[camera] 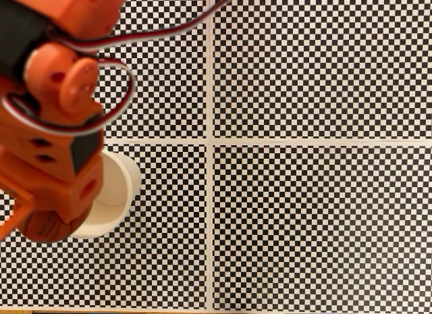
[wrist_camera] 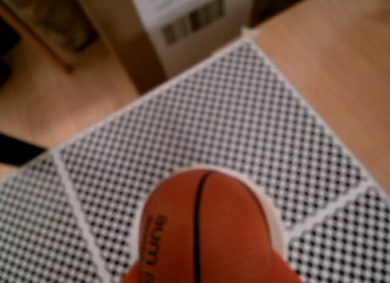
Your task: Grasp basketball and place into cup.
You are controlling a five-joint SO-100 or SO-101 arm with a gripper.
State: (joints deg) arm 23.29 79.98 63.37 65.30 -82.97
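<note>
The small orange-red miniature basketball (wrist_camera: 204,231) with black seam lines and dark lettering lies nearest the lens in the wrist view, where a thin crescent of the wide round cream-white paper cup (wrist_camera: 275,219) can be seen just behind its upper right edge. The ball is judged to be held by the tool, since it rides so close below the wrist camera, but the jaws themselves are not resolved in either picture, so how far they are parted cannot be told. In the fixed view the ball (camera: 42,226) is seen as a dark orange round shape under the orange plastic arm (camera: 50,125), overlapping the left rim of the cup (camera: 118,192), which stands on the black-and-white checkered desk (camera: 317,213). The grasp and the carry are therefore judged done; whether the ball is above the mouth or already partly inside cannot be told, and the release is judged still to come. Being a sphere, the ball has no long axis; its central seam runs nearly upright in the wrist view, with the lettering on its left flank, reading sideways. Farther off in the wrist view, beyond the desk's far corner, a white carton with a barcode label (wrist_camera: 189,15) stands on the wooden floor (wrist_camera: 329,58).
</note>
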